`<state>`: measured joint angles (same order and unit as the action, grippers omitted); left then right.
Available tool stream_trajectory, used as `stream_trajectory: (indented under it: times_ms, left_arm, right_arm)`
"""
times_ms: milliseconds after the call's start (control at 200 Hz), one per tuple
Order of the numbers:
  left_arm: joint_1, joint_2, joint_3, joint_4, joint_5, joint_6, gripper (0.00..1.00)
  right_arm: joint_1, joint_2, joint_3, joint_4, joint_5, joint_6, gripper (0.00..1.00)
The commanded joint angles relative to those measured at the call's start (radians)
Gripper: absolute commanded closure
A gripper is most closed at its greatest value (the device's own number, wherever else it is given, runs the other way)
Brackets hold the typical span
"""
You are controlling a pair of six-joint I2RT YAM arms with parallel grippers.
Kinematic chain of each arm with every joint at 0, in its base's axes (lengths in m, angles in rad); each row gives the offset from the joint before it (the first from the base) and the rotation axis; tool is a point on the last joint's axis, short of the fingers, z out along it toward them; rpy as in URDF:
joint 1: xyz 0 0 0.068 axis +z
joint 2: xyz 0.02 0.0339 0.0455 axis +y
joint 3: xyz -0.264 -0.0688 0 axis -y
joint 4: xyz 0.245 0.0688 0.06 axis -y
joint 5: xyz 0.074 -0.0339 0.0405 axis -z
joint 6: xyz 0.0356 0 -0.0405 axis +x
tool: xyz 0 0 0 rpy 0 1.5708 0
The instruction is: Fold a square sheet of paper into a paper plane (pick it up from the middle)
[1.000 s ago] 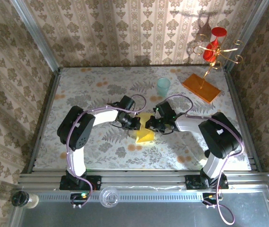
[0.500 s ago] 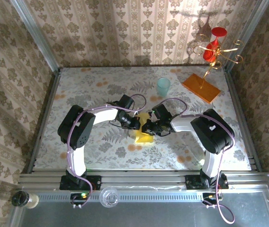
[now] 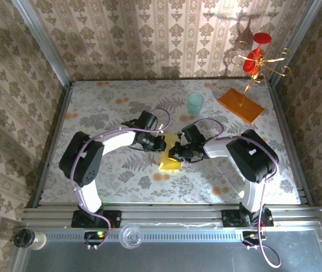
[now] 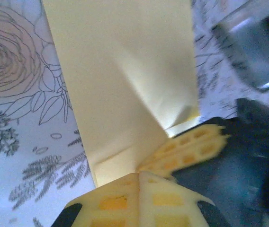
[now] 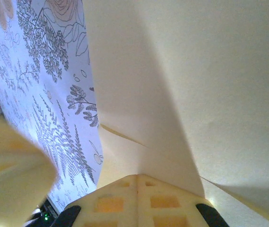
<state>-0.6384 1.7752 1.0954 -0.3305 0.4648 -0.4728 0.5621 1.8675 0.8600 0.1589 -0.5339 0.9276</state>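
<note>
The yellow sheet of paper (image 3: 170,161) lies folded into a narrow shape with slanted creases at the middle of the table. My left gripper (image 3: 162,145) is shut, its tips raised a little above the paper's left side. My right gripper (image 3: 176,153) is shut too, touching the paper from the right. In the left wrist view the left gripper (image 4: 139,173) holds its closed tips above the paper (image 4: 125,71), with the right arm's fingers (image 4: 191,146) close beside. In the right wrist view the right gripper (image 5: 137,176) rests closed on a raised fold of the paper (image 5: 196,71).
A pale teal cup (image 3: 195,103) stands behind the paper. At the back right lies an orange slab (image 3: 240,105) carrying a gold stand with red pieces (image 3: 255,56). Patterned walls enclose the table on three sides.
The paper has gone from a wider shape to a narrower folded one. The right gripper has moved left onto it, and the left arm's elbow has swung out to the left.
</note>
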Motion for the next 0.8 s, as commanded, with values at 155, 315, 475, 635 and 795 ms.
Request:
stream_trajectory:
  times_ms: [155, 315, 475, 635, 795]
  left_arm:
    - [-0.047, -0.149, -0.172, 0.128, -0.032, -0.231, 0.98]
    - [-0.076, -0.144, -0.223, 0.222, 0.011, -0.320, 0.99]
    - [-0.084, -0.123, -0.240, 0.241, 0.021, -0.349, 0.99]
    - [-0.089, -0.114, -0.254, 0.245, 0.009, -0.362, 1.00]
    - [-0.090, -0.127, -0.273, 0.222, -0.023, -0.372, 1.00]
  right_arm:
    - [0.005, 0.074, -0.039, -0.120, 0.123, 0.039, 0.94]
    - [0.004, 0.074, -0.036, -0.122, 0.122, 0.040, 0.94]
    - [0.004, 0.073, -0.038, -0.121, 0.119, 0.043, 0.94]
    - [0.004, 0.070, -0.036, -0.122, 0.116, 0.040, 0.94]
    - [0.004, 0.066, -0.038, -0.121, 0.116, 0.042, 0.94]
